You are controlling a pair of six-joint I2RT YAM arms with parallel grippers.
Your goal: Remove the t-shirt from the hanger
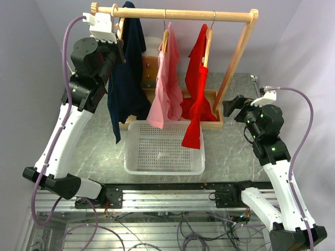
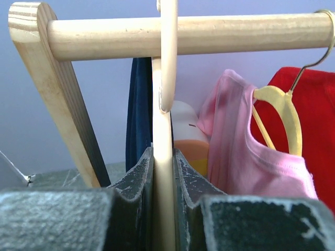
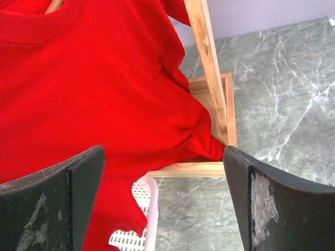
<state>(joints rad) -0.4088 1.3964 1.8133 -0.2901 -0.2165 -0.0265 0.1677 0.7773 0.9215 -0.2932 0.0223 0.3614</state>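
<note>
A navy t-shirt (image 1: 125, 78) hangs at the left end of the wooden rail (image 1: 183, 14). In the left wrist view it (image 2: 140, 115) shows behind its cream hanger (image 2: 163, 104), whose hook goes over the rail (image 2: 235, 34). My left gripper (image 1: 120, 51) is up beside the shirt's top. It (image 2: 163, 157) is shut on the hanger's neck. My right gripper (image 1: 231, 107) is open and empty by the rack's right post. It (image 3: 163, 154) faces the red t-shirt (image 3: 94, 83) without touching it.
A pink t-shirt (image 1: 165, 89) and the red t-shirt (image 1: 198, 94) hang on their own hangers further right. A white perforated basket (image 1: 164, 149) sits in front of the rack's wooden base (image 1: 217, 121). The slanted right post (image 1: 238, 52) stands close to my right gripper.
</note>
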